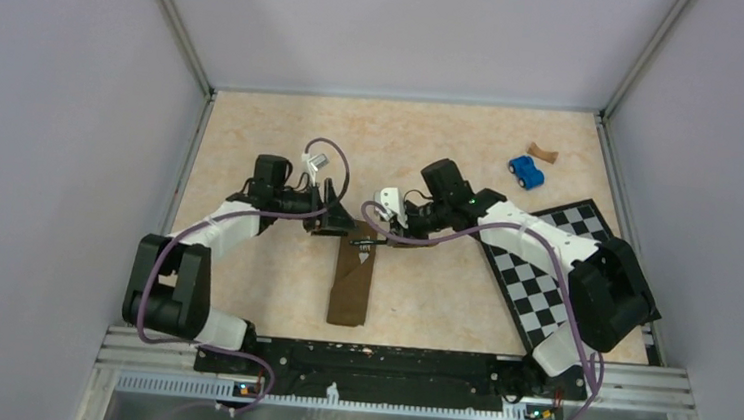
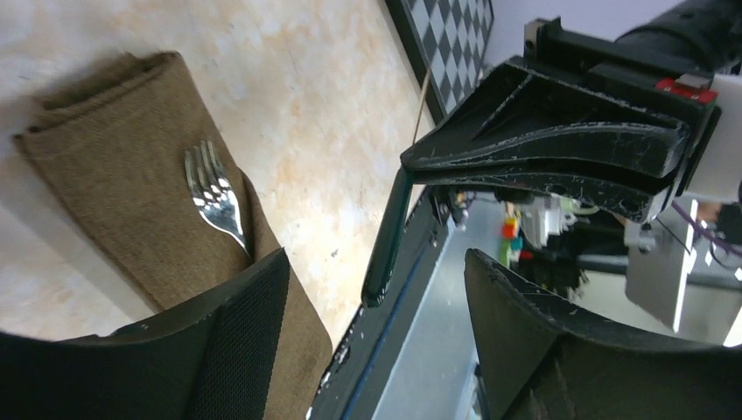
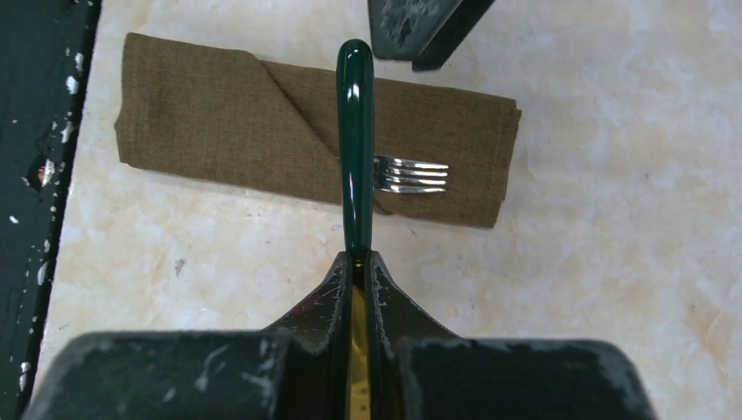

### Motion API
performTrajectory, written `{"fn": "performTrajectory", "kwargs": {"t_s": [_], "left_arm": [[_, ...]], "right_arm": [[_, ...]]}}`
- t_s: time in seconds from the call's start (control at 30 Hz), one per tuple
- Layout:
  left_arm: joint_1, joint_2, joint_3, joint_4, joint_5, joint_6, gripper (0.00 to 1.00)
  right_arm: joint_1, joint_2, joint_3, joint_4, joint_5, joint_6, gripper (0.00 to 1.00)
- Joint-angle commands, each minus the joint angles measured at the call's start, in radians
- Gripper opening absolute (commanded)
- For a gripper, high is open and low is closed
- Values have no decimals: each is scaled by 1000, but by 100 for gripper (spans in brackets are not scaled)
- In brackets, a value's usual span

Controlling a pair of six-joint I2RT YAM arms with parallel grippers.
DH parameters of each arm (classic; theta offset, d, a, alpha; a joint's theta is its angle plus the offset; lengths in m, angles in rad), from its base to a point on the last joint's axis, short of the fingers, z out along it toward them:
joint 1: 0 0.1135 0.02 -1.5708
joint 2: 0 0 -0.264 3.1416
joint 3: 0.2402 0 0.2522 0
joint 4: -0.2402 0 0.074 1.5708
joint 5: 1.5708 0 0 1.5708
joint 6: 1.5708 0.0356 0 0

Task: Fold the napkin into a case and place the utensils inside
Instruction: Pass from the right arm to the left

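Observation:
The napkin lies folded as a long narrow brown case point(image 1: 351, 287) point(image 3: 210, 131) point(image 2: 105, 166) in the middle of the table. The silver fork point(image 3: 411, 174) point(image 2: 213, 196) point(image 1: 361, 253) is tucked into its diagonal pocket with only the tines showing. My right gripper point(image 3: 357, 261) point(image 1: 387, 235) is shut on the knife's yellow blade. The dark green handle point(image 3: 355, 131) point(image 2: 389, 232) reaches out over the case, beside the fork. My left gripper point(image 2: 378, 280) point(image 1: 333, 223) is open and empty at the case's far end; one of its fingers point(image 2: 241, 324) hangs over the cloth.
A black-and-white checkered board point(image 1: 543, 279) lies at the right under the right arm. A blue toy car point(image 1: 525, 171) and a small brown piece point(image 1: 543, 153) sit at the far right. A black rail point(image 1: 366, 360) runs along the near edge. Walls enclose three sides.

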Motion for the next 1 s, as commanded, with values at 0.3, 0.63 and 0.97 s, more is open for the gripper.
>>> {"fn": "performTrajectory", "kwargs": {"t_s": [0.3, 0.63, 0.97], "left_arm": [[-138, 141, 28, 28, 287, 169, 69], [-160, 140, 9, 36, 276, 172, 13], [-156, -129, -136, 181, -2, 69, 0]], "right_arm": [[41, -49, 26, -17, -138, -80, 0], [57, -28, 40, -31, -124, -80, 0], [54, -188, -201, 581, 93, 462, 87]]}}
